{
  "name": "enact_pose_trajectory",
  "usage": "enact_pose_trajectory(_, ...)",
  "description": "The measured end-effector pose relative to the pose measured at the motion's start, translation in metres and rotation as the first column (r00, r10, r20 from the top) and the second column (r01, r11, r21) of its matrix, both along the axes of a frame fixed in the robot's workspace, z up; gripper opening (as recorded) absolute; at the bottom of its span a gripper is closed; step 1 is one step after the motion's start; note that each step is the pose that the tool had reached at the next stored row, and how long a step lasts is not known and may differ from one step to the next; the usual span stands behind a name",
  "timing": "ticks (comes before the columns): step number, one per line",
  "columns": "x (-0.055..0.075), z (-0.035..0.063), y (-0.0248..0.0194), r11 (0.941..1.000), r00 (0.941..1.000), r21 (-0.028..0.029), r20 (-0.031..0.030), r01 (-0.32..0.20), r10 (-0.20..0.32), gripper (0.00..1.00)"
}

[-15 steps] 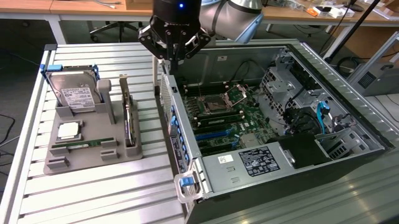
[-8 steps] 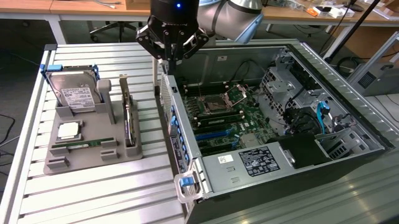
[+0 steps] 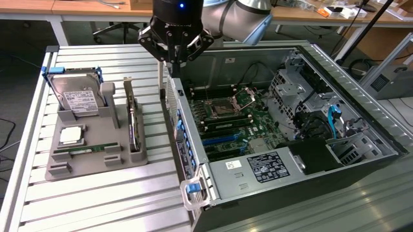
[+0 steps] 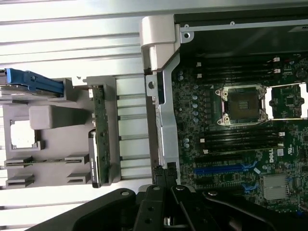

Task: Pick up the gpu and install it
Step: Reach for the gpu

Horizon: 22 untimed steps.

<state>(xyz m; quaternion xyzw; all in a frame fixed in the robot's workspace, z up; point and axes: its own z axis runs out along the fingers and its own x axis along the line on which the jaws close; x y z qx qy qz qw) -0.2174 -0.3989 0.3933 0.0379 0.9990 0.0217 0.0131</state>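
The gpu (image 3: 133, 123) stands on its long edge in a slot of the grey holder (image 3: 96, 162), its silver bracket (image 3: 127, 86) at the far end. The wrist view looks down on the thin edge of the gpu (image 4: 97, 139). My gripper (image 3: 174, 62) hangs above the open computer case's side wall, to the exterior view's right of the gpu and apart from it. Its fingers (image 4: 165, 179) are shut together with nothing between them. Blue expansion slots (image 3: 223, 140) lie bare on the motherboard (image 4: 240, 144).
The holder also carries a hard drive (image 3: 77, 96) in a blue frame, a processor (image 3: 71, 135) and a green RAM stick (image 3: 84, 151). The open case (image 3: 361, 159) takes up the exterior view's right, with a power supply (image 3: 271, 166) and drive cages (image 3: 303, 92).
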Motion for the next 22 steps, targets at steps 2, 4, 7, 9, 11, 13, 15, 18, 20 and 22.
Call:
enact_pose_trajectory(2,-0.001,0.0000,0.0000,1.0000,1.0000,0.0000,0.0000,0.000,0.000,0.11)
enact_pose_trajectory(4,-0.002,0.0000,0.0000,1.0000,1.0000,0.0000,0.0000,0.000,0.000,0.11)
enact_pose_trajectory(7,-0.004,0.0000,0.0000,1.0000,1.0000,0.0001,0.0001,0.000,0.000,0.11)
enact_pose_trajectory(9,-0.005,0.0000,0.0000,1.0000,1.0000,0.0000,0.0000,0.000,0.000,0.11)
enact_pose_trajectory(11,-0.006,0.0000,0.0000,1.0000,1.0000,0.0000,0.0000,0.000,0.000,0.11)
enact_pose_trajectory(13,-0.008,0.0000,0.0000,1.0000,1.0000,0.0001,0.0000,0.000,0.000,0.11)
enact_pose_trajectory(15,-0.010,0.0000,0.0000,1.0000,1.0000,0.0000,0.0000,0.000,0.000,0.11)
enact_pose_trajectory(18,-0.012,0.0000,0.0000,1.0000,1.0000,0.0000,0.0000,0.000,0.000,0.11)
enact_pose_trajectory(20,-0.014,0.0000,0.0000,1.0000,1.0000,0.0000,0.0001,0.000,0.000,0.11)
enact_pose_trajectory(22,-0.015,0.0000,0.0000,1.0000,1.0000,0.0000,0.0000,0.000,0.000,0.11)
